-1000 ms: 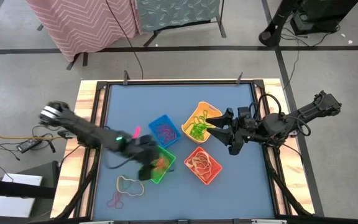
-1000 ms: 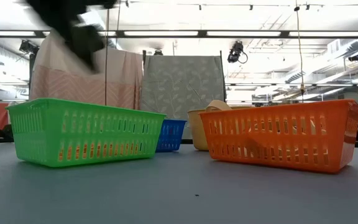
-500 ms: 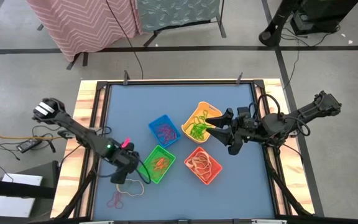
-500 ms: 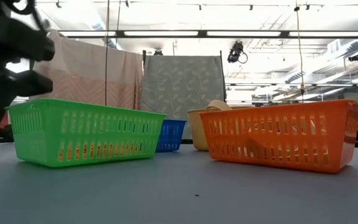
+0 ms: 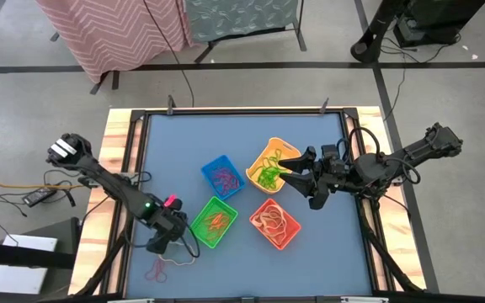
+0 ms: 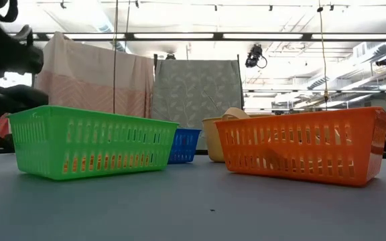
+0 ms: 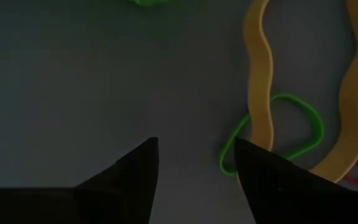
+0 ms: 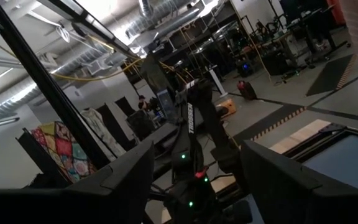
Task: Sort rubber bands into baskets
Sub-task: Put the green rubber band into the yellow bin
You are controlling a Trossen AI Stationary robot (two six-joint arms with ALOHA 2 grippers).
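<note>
Four baskets stand mid-table: blue, yellow, green and orange, each holding rubber bands. Loose bands lie flat on the table near its front left: a long tan loop, a small green one overlapping it, and a red one. My left gripper is open, pointing down, just left of the green basket; in the left wrist view its fingertips stand beside the green band without touching it. My right gripper is open and empty by the yellow basket's right side.
A raised black frame borders the blue table top. The baskets stand close together in the middle. In the low view the green basket and orange basket stand in front, with blue and yellow behind.
My left gripper has gone from over the green basket toward the table's left and near edges and down, ending above the loose bands. The right arm has kept still.
</note>
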